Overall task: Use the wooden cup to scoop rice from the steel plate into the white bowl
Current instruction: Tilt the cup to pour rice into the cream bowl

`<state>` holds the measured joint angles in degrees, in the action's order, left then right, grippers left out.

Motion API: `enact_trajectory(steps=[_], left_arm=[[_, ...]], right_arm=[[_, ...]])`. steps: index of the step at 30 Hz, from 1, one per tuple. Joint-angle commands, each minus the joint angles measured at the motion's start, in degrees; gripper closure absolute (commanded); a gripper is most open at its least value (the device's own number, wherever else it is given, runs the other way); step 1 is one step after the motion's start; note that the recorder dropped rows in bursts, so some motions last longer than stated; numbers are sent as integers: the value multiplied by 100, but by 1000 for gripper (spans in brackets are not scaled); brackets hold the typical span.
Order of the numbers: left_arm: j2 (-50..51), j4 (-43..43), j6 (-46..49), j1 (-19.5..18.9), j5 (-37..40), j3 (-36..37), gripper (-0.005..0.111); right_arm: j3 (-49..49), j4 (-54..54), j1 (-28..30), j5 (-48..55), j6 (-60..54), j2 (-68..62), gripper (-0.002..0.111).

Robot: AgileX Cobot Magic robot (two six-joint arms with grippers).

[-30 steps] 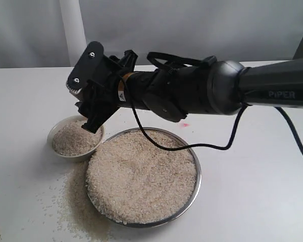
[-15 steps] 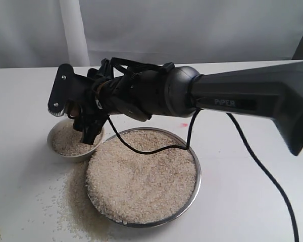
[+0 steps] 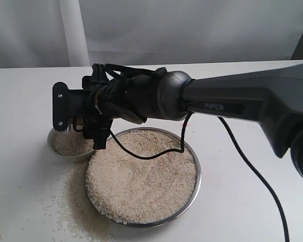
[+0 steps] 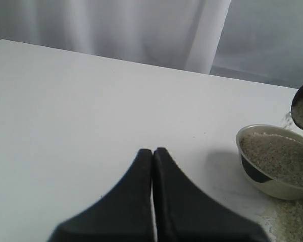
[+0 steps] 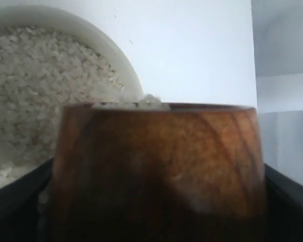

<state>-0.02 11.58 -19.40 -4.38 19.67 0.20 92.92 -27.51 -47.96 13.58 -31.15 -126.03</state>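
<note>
The right gripper [image 3: 92, 127] clasps the wooden cup [image 5: 159, 166], with the white bowl [image 4: 275, 189] of rice [image 5: 40, 85] just below it. The left gripper [image 4: 152, 154] is pinched closed.

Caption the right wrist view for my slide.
Wooden cup, rice showing at its rim, clamped between dark fingers; the white bowl of rice lies beyond.

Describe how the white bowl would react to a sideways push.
The white bowl looks thick-walled and nearly full of rice, so probably heavy, unlikely to tip. On the smooth table it may slide; spilled grains beside it could help.
</note>
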Motion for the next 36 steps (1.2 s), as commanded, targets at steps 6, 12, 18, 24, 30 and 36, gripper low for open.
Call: enact_trajectory(steps=[6,12,18,24,30,36], left_arm=[[2,-33,-5,37,-34,-20,107],[2,-33,-5,37,-34,-20,107],[2,-33,-5,37,-34,-20,107],[2,-33,-5,37,-34,-20,107],[2,-33,-5,37,-34,-20,107],[2,-33,-5,37,-34,-20,107]], right_arm=[[53,-55,-4,-43,-837,46,108],[53,-81,-4,-80,-1244,46,108],[53,-81,-4,-91,-1628,46,108],[53,-107,-28,-155,-1936,46,108],[53,-206,-81,-282,-2159,46,108],[53,-385,-81,-300,-2438,46,108]])
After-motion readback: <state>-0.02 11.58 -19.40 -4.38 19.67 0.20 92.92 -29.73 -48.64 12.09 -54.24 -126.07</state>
